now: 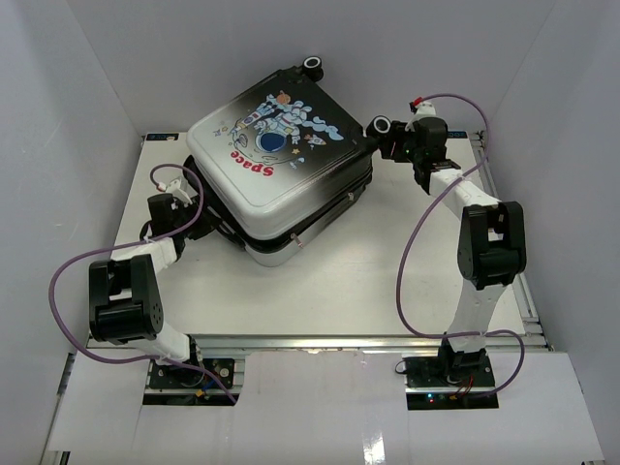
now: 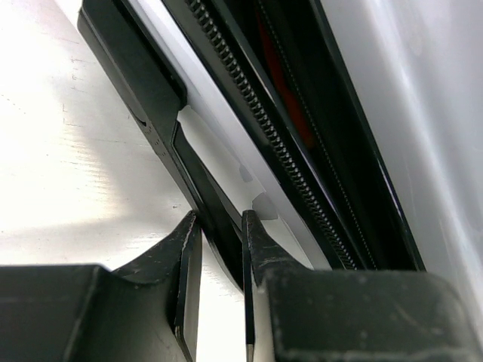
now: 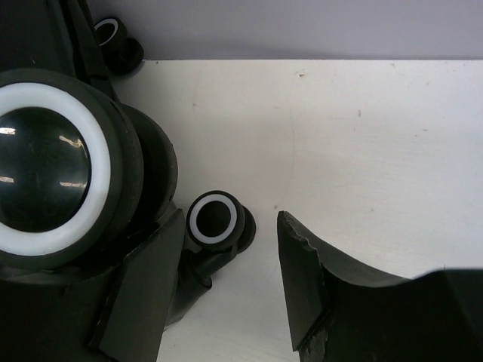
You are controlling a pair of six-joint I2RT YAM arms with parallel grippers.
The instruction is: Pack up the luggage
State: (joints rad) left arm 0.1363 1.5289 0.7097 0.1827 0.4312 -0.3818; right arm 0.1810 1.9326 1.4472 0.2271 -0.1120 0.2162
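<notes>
Left gripper [image 2: 221,226] is pinching a black bar [image 2: 162,128] on the luggage [image 1: 281,165], at its left edge; right gripper [image 3: 230,226] is gaping wide at a wheel [image 3: 213,217] on its right corner. Luggage is lying between them, red "Space" lettering [image 1: 254,167] facing up.

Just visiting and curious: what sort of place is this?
Likely a robot test booth: white walls around a table, left arm and right arm bolted at its edge, one suitcase on it.

The luggage [image 1: 276,165] lies far-centre on the table [image 1: 368,281]; left gripper [image 2: 220,223] at its left edge; right gripper [image 3: 230,220] by its right wheel [image 1: 380,125]
</notes>
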